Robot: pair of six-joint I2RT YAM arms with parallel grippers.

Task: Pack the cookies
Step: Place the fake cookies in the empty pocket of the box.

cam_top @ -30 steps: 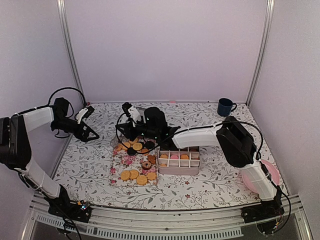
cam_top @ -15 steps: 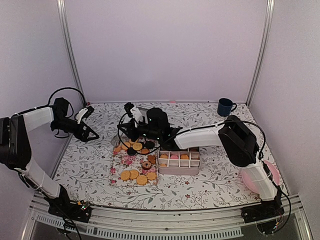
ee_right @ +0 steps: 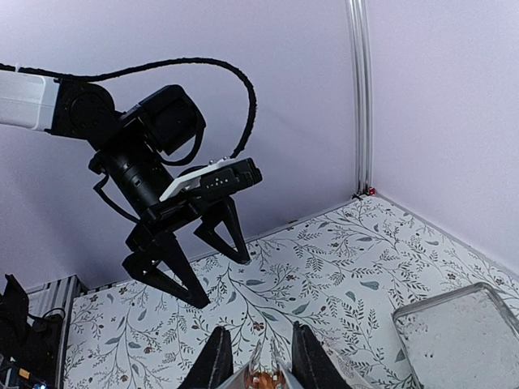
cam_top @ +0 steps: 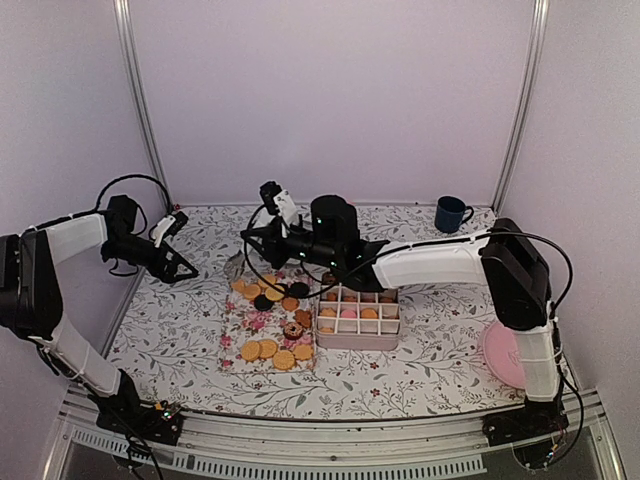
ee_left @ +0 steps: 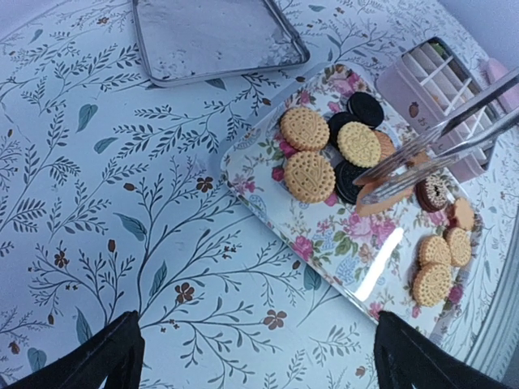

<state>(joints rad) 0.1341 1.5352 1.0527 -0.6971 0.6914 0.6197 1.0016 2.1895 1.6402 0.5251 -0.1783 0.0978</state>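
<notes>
Golden and dark round cookies [cam_top: 268,292] lie on a flowered tray [cam_top: 240,335], with more cookies [ee_left: 310,175] showing in the left wrist view. My right gripper [cam_top: 258,240] hangs over the tray's far end, shut on metal tongs [ee_left: 454,134]. The tongs pinch one golden cookie [ee_left: 375,197] just above the tray. That cookie [ee_right: 272,378] shows between my right gripper's [ee_right: 263,361] fingers. A pink divided box [cam_top: 358,322] beside the tray holds a few cookies. My left gripper [cam_top: 185,268] is open and empty over the cloth, left of the tray, and is also seen in the right wrist view [ee_right: 220,279] and its own view [ee_left: 263,356].
A shallow metal tray lies on the flowered cloth behind the cookie tray. A blue mug [cam_top: 452,213] stands at the back right. A pink plate [cam_top: 505,355] sits at the right edge, by my right arm's base.
My right arm rose and drew back to the right from the tray's cookies, its jaws closing further on the tongs. My left arm stayed still.
</notes>
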